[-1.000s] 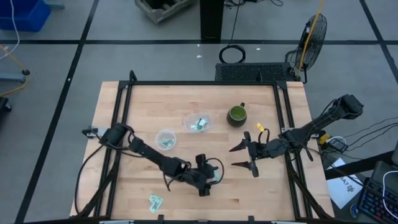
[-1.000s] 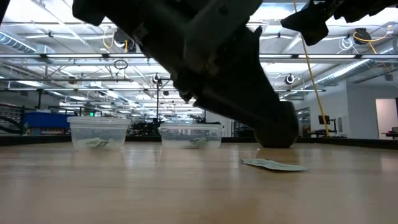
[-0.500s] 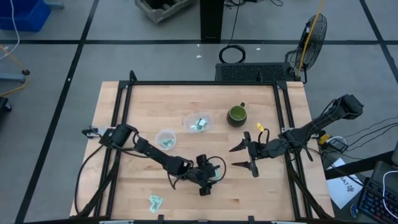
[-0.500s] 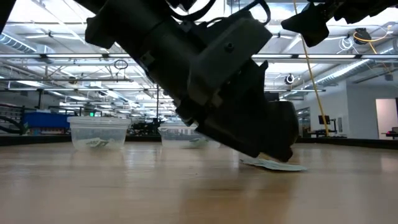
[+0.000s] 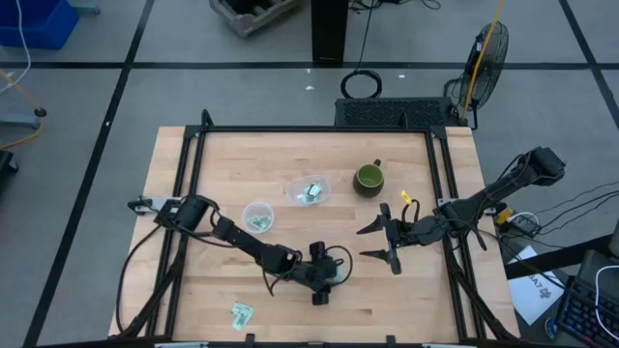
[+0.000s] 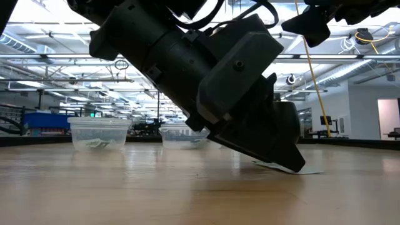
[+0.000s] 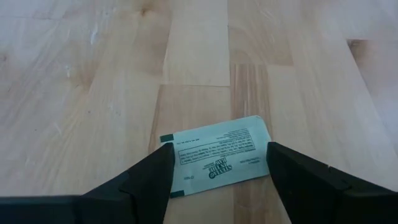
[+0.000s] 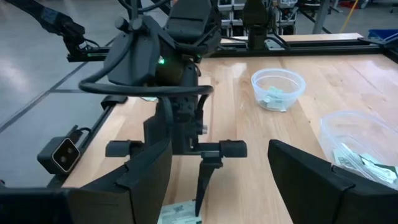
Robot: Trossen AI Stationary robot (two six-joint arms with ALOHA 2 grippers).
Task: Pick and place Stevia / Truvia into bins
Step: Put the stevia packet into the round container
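Item: wooden table, landmark for all entries. Left gripper near the table's front edge, lowered over one Stevia sachet; fingers apart, one on each side of the sachet, which lies flat on the boards between them. In the low view the gripper body covers the middle of this sachet, leaving parts showing on both sides, and also hides part of the rounded-square bin. Print on the sachet: a dark green logo that seems to read "Stevia", upside down in the left wrist view, with a block of small text above it too fine to read. Second sachet at the table's front-left, well apart from the gripper; markings not legible. Round bin left of the table's centre, with sachets inside, count uncertain. Rounded-square bin near the centre, just behind the round one, also with several sachets, overlapping and hard to count. Dark green mug right of centre. Right gripper over the table's right half, fingers spread wide, holding nothing.
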